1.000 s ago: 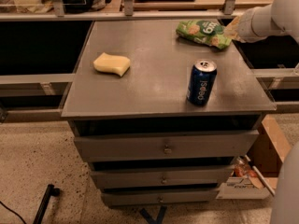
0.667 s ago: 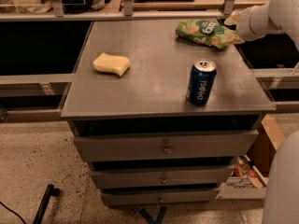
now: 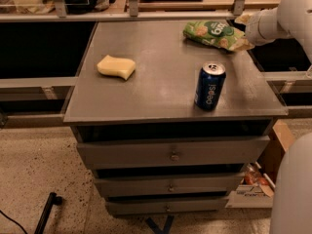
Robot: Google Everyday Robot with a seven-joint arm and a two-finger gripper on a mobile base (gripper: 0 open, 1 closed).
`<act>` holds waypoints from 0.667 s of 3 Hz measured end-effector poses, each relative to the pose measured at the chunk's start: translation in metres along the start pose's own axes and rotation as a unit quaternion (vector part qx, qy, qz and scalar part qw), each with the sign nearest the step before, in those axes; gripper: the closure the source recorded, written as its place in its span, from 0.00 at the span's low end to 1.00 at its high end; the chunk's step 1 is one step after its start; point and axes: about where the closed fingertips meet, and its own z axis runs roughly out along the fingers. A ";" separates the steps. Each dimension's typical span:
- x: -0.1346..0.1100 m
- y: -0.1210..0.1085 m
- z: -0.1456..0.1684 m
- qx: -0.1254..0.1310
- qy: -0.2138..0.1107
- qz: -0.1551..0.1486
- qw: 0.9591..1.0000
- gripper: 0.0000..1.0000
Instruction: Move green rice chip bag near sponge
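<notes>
On the worktop (image 3: 161, 89): one sponge (image 3: 116, 66) left, one Pepsi can (image 3: 210, 86) front right, one green rice chip bag (image 3: 213, 34) rear right; one gripper (image 3: 245, 23) at the bag's right end, its hold impossible to tell.

A blue Pepsi can (image 3: 210, 86) stands on a grey drawer cabinet (image 3: 161, 89).

The arm (image 3: 280, 16) has been swung slightly downward since the earliest picture, so that its white forearm now enters a little lower. The gripper (image 3: 245, 29) has been shifted only marginally and is located at the right end of the green rice chip bag (image 3: 212, 32). A white rounded robot part (image 3: 295, 189) at the lower right has been brought further into view, so more of the cardboard box (image 3: 280, 138) is covered.
</notes>
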 end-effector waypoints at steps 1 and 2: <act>0.004 0.003 -0.001 0.001 0.000 0.001 1.000 0.61; 0.013 0.014 -0.005 -0.006 -0.002 -0.003 1.000 0.57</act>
